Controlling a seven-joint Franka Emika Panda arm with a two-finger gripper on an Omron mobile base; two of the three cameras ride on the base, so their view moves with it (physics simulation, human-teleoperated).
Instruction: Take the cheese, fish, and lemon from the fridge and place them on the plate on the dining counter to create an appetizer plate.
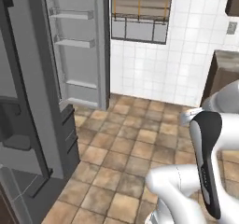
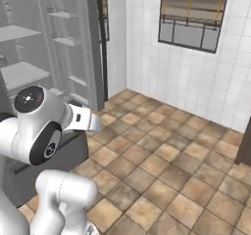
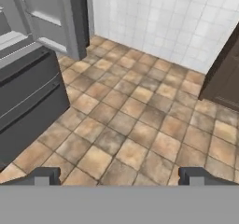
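Gripper (image 3: 119,175) fingertips closest to the cam, spread wide w/ nothing between them, hanging over bare floor tiles (image 3: 135,125).

Risk imo: the fridge (image 2: 34,72) is open but off to the side, so swinging in from here could clip the door (image 1: 77,45) edge or the dark lower drawers (image 3: 28,101). Fridge is tall, grey, pale shelves and door bins. Can't make out cheese, fish or lemon on the shelf bits in view, so a blind reach is a gamble.

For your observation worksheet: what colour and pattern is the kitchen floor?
Mottled brown and tan square floor tiles with dark grout lines, clearest in the hand view.
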